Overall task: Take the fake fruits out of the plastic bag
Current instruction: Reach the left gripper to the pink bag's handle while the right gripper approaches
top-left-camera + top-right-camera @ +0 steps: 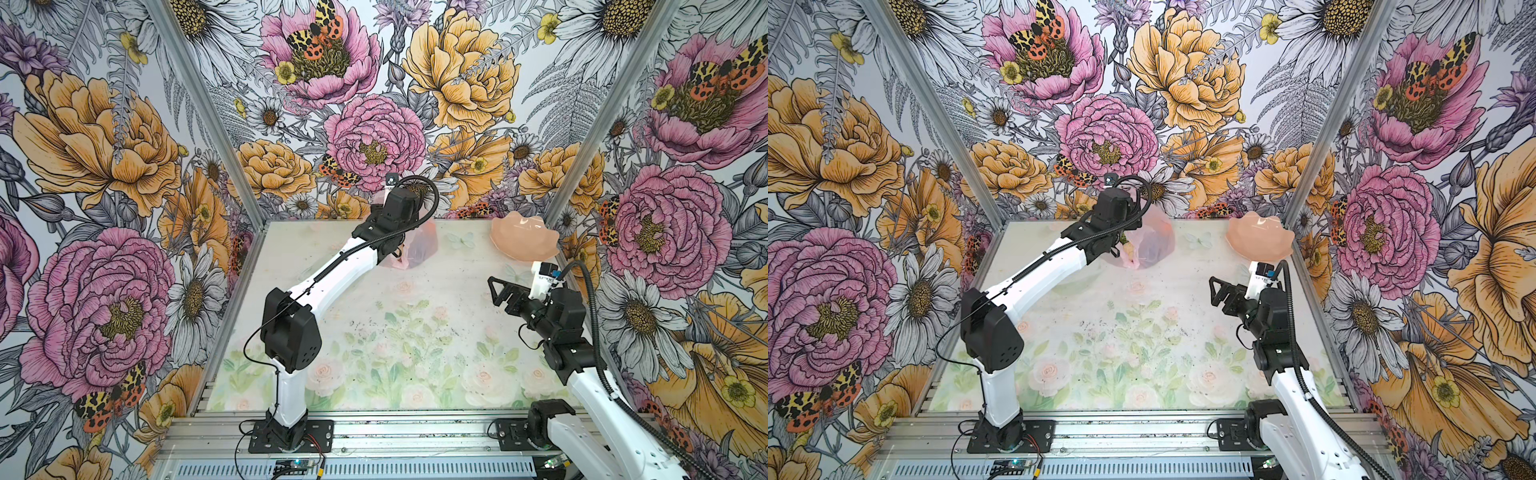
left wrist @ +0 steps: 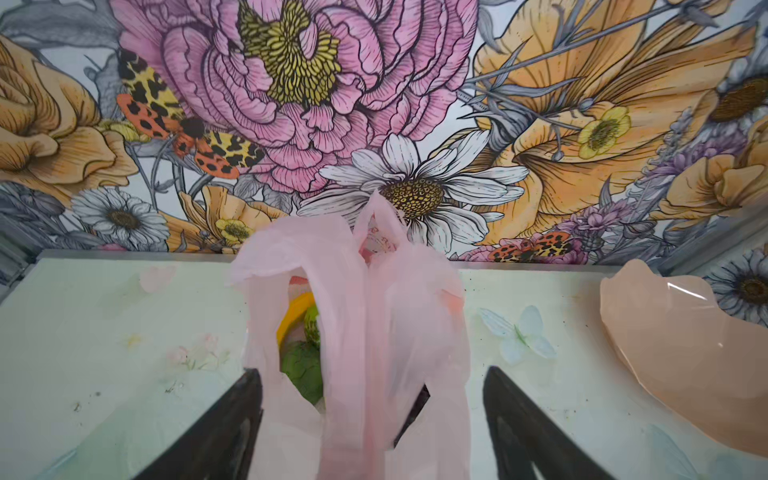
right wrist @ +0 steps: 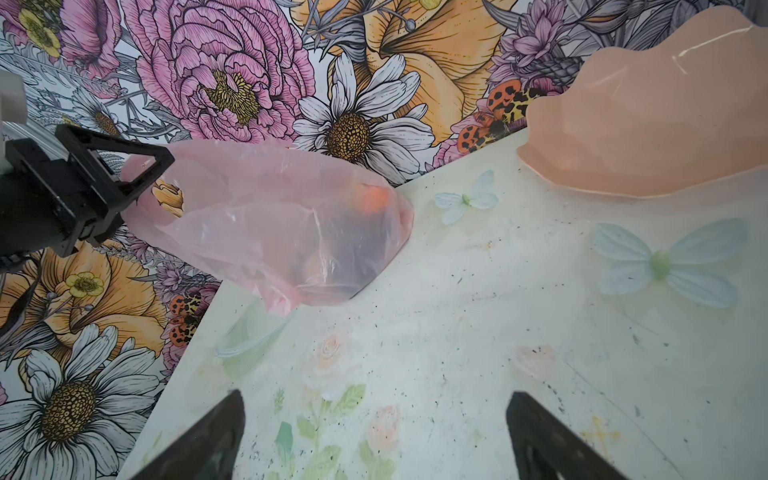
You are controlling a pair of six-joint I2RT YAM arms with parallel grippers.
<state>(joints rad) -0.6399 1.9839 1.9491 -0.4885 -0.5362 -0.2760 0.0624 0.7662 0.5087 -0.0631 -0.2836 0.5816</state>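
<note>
The translucent pink plastic bag (image 1: 420,249) (image 1: 1155,245) stands at the back of the table, its loop handles (image 2: 374,291) raised. Through its mouth I see fake fruits: a yellow banana (image 2: 296,316), a bumpy bright green fruit (image 2: 311,328) and a darker green one (image 2: 303,370). An orange (image 3: 372,199) and a dark shape show through the film. My left gripper (image 2: 372,371) is open, and its fingers straddle the handles and upper bag. My right gripper (image 1: 496,291) (image 3: 376,395) is open and empty above the table, to the right of the bag.
A peach-pink scalloped dish (image 1: 523,241) (image 1: 1258,239) sits in the back right corner, right of the bag. The floral table mat (image 1: 415,332) spreads in front. Flowered walls close in the back and both sides.
</note>
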